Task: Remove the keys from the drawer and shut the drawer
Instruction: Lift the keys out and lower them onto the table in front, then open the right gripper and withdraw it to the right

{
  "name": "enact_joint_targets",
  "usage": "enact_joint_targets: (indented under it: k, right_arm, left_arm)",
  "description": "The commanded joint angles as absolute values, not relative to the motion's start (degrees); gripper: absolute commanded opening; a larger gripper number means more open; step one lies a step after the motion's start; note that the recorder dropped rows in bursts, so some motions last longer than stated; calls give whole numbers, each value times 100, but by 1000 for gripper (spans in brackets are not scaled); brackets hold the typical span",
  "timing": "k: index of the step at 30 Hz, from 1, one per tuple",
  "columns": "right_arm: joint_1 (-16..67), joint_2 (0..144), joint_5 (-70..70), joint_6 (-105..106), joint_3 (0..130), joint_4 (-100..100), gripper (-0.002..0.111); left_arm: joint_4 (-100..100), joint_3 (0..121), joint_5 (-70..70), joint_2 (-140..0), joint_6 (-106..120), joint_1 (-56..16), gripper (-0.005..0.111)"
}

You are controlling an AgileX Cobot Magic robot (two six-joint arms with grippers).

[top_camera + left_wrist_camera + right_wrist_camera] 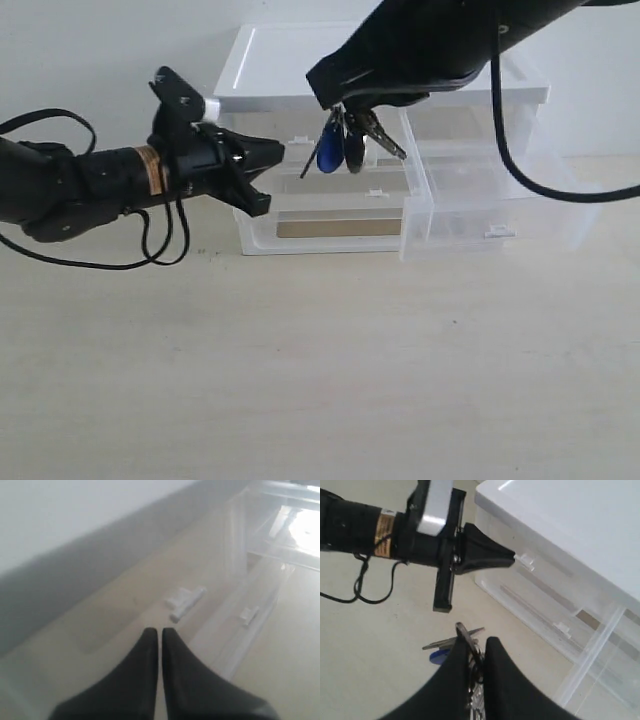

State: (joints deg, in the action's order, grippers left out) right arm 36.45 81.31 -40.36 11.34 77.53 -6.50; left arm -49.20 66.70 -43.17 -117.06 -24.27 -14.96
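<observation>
Exterior view: your right gripper (347, 104) clenched on keys (333, 148), upper centre of frame, bunch dangling clear of drawer (460, 240), which stood pulled out centre right. Left gripper (279, 152) pinched shut, empty. Removal step looked done; next, you needed flat push on drawer front.

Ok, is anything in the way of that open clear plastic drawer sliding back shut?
Nothing visible. The open translucent plastic drawer holds nothing I can see, and the silver keys with the blue fob hang from the right claw, up and left of it. The left claw is shut further left.
</observation>
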Motion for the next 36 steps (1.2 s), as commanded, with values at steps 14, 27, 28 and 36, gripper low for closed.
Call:
enact_joint_targets:
  k: [14, 27, 28, 36]
  right_arm:
    - [3666, 9679, -3656, 1305, 7649, -910, 0]
    - [3655, 9778, -3117, 1094, 7649, 30, 28]
    - [3655, 9778, -3069, 1094, 7649, 134, 35]
    - [3668, 9778, -2871, 538, 7649, 520, 42]
  left_arm:
    - [-3331, 4865, -6757, -9832, -2442, -294, 4]
    - [-3320, 4865, -6769, -9832, -2442, -294, 4]
    - [-3320, 4865, -6769, -9832, -2442, -294, 4]
    - [-3320, 4865, -6769, -9832, -2486, -294, 4]
